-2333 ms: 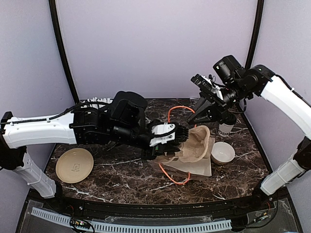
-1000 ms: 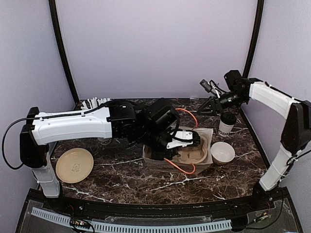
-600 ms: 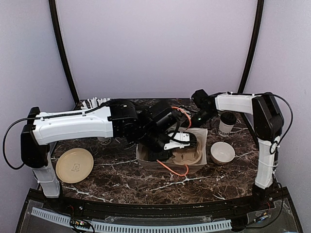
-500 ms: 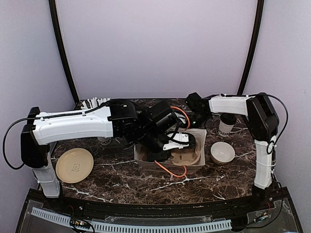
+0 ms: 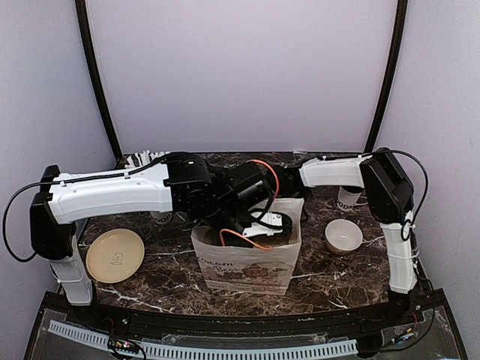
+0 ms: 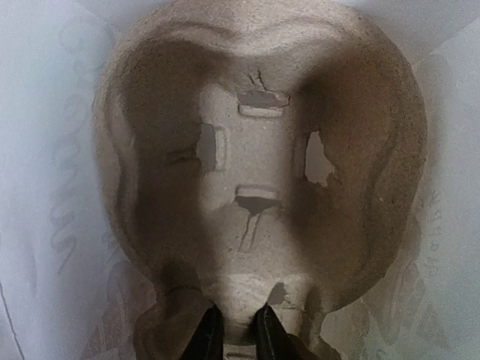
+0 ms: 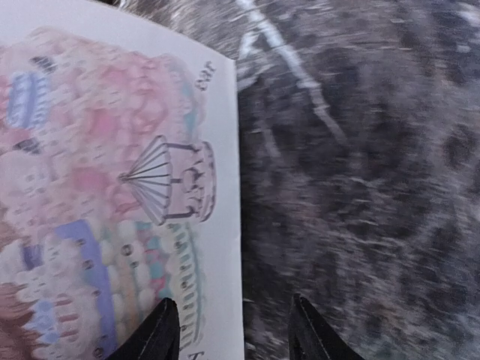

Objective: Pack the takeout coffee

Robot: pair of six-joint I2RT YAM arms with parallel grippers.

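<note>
The takeout coffee cup, white with black lettering, stands at the back right, its top hidden behind my right arm. A white paper bag with orange handles stands upright at the centre. My left gripper is inside the bag, shut on the near edge of a brown pulp cup carrier. My right gripper is open low at the bag's back right, its fingers astride the printed bag's edge just above the marble.
A low white bowl sits right of the bag. A tan plate lies at front left. A cup of white straws stands at back left behind my left arm. Black frame posts flank the back wall.
The bag was lying flat and now stands upright and open. My left gripper stayed on the carrier, now inside the bag. My right arm swung down from the right to the bag's back.
</note>
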